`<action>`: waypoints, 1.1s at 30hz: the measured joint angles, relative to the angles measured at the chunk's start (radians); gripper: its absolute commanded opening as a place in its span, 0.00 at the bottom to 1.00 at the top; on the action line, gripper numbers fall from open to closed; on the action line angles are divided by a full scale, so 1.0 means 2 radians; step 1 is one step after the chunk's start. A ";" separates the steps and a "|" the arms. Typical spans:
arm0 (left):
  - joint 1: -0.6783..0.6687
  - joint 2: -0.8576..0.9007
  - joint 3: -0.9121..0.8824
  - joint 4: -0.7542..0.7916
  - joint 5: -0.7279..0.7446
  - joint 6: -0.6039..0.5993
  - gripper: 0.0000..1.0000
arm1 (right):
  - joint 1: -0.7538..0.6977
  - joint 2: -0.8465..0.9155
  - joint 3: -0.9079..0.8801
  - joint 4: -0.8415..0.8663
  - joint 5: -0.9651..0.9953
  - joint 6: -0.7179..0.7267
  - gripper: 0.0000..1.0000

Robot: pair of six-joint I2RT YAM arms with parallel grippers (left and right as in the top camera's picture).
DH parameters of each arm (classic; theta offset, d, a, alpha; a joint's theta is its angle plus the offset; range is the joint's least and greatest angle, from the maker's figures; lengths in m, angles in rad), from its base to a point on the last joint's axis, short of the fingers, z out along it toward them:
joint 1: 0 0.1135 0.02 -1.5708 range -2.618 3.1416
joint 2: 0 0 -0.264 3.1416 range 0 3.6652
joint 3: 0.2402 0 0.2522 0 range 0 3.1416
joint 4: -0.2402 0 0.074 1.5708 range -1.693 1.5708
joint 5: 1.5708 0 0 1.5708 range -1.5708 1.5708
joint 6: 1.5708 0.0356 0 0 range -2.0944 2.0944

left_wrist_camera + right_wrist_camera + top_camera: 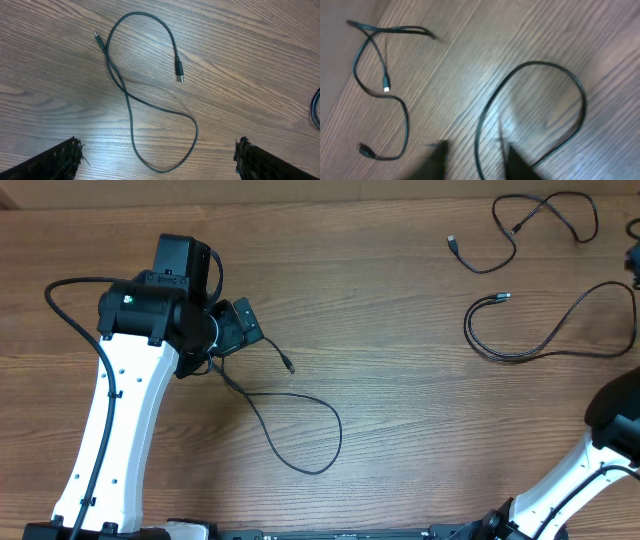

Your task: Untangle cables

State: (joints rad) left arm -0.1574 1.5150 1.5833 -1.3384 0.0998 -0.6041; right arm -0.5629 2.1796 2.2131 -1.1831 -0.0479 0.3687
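1. We see three thin black cables lying apart on the table [400, 300], none touching another.
2. The first cable [340, 435] lies beside the left arm and crosses itself once in a figure-eight. Both of its small plugs lie free.
3. The second cable [455, 246] curls at the far right corner, and the third cable [520, 360] forms a wide loop just below it.
4. Brown wood grain fills every view.
5. The left gripper [160, 155] hangs spread wide above the first cable, holding nothing.
6. The right gripper [477, 160] is blurred. Its dark fingertips [440, 152] seem parted, with a strand of the third cable between them. The overhead view cuts it off at the edge.
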 measured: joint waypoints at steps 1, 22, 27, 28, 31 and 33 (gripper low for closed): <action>0.000 0.000 0.000 0.000 0.000 0.000 1.00 | -0.003 0.000 -0.001 -0.006 0.000 -0.001 0.04; 0.000 0.000 0.000 0.000 0.000 0.000 0.99 | 0.026 0.000 -0.205 0.144 0.026 0.031 0.04; 0.000 0.000 0.000 0.000 0.000 0.000 0.99 | 0.026 0.000 -0.229 0.167 0.018 0.032 0.04; 0.000 0.000 0.000 0.000 0.000 0.000 1.00 | 0.026 0.000 -0.231 0.170 0.018 0.032 0.04; 0.000 0.000 0.000 0.000 0.000 0.000 1.00 | 0.026 0.000 -0.232 0.173 0.016 0.032 0.04; 0.000 0.000 0.000 0.000 0.000 0.000 1.00 | 0.026 0.000 -0.232 0.171 0.015 0.032 0.04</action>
State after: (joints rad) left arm -0.1574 1.5150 1.5833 -1.3384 0.0998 -0.6041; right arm -0.5110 2.1799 1.7500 -0.8406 -0.0185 0.4328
